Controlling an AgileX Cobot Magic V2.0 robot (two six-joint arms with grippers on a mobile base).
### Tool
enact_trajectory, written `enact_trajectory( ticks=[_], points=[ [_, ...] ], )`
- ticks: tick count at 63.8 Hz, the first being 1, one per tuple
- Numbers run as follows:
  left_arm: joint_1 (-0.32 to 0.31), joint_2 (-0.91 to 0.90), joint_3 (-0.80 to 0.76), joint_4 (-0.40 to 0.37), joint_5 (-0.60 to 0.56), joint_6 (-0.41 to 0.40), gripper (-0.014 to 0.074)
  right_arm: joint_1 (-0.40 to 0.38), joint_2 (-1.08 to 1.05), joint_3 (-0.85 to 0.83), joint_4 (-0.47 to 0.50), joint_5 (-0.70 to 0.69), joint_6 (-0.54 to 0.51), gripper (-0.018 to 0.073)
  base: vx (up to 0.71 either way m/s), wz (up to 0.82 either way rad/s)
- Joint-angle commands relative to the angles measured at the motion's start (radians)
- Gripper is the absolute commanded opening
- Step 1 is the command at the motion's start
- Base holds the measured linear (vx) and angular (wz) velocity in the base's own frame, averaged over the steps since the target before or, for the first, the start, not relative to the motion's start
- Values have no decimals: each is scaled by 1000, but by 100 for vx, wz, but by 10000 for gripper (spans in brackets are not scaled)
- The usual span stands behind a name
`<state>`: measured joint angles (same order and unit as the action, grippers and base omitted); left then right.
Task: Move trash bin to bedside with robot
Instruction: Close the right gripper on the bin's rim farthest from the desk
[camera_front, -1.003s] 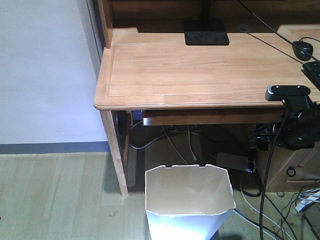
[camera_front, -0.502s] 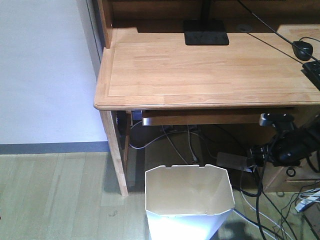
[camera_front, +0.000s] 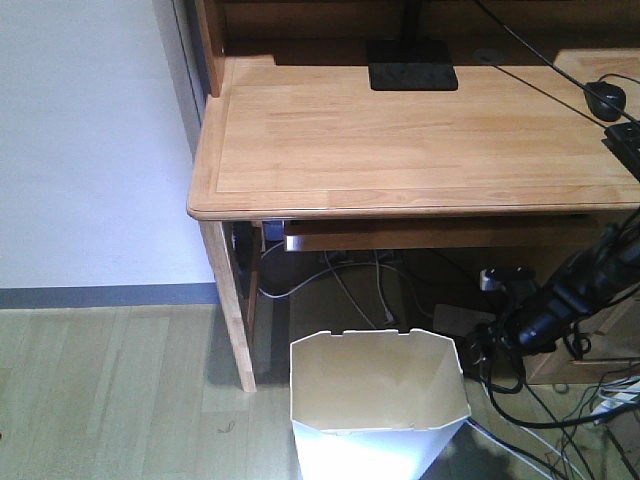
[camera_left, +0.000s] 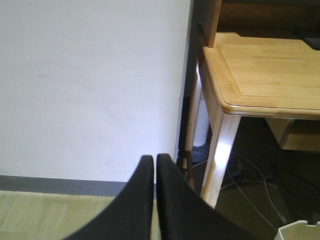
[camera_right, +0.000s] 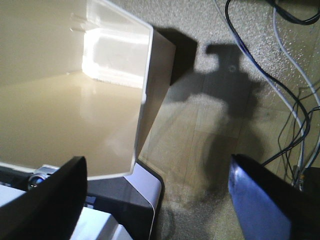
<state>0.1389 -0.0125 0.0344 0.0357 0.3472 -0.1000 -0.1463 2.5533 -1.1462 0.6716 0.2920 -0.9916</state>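
Note:
The white trash bin (camera_front: 380, 400) stands on the wood floor in front of the desk, its cream inside showing. My right arm (camera_front: 560, 300) reaches down from the right, and its gripper (camera_front: 478, 352) hangs beside the bin's right rim. In the right wrist view that gripper (camera_right: 155, 192) is open and wide: the bin's rim (camera_right: 142, 95) lies between the jaws, with one finger (camera_right: 50, 195) over the inside and the other (camera_right: 265, 195) outside. My left gripper (camera_left: 152, 159) is shut on nothing and faces the white wall. A corner of the bin (camera_left: 300, 231) shows low right. The bedside is out of view.
A light wooden desk (camera_front: 400, 140) stands behind the bin, its leg (camera_front: 232, 310) to the bin's left. Cables (camera_front: 560, 420) lie tangled on the floor at the right. A monitor base (camera_front: 412, 75) and a mouse (camera_front: 605, 98) sit on the desk. White wall (camera_front: 90, 140) stands at the left.
My right arm has come down from desk-edge height and to the left, ending beside the bin's right rim. The bin and the left gripper have not moved.

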Motion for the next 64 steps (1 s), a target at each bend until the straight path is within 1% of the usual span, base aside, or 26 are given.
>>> enact_trajectory(
  ticks=[1, 16, 21, 29, 46, 56, 64],
  points=[
    [-3, -14, 3, -2, -66, -4, -6, 16, 23, -60, 8, -4, -21, 557, 0, 0],
    [-3, -14, 3, -2, -66, -4, -6, 87, 147, -180, 11, 17, -19, 557, 0, 0],
    [-3, -14, 3, -2, -66, -4, -6, 97, 179, -209, 13, 17, 4, 557, 0, 0],
    [-3, -14, 3, -2, -66, -4, -6, 89, 231, -258, 7, 26, 52, 557, 0, 0],
    [-3, -14, 3, -2, -66, -4, -6, 89, 332, -393, -19, 114, 50, 552, 0, 0],
    [-3, -14, 3, -2, -66, -4, -6, 89, 388, -473, -35, 159, 51, 515, 0, 0],
    [-3, -14, 3, -2, -66, -4, -6, 88, 428, -524, -41, 191, 73, 473, 0, 0]
  ],
)
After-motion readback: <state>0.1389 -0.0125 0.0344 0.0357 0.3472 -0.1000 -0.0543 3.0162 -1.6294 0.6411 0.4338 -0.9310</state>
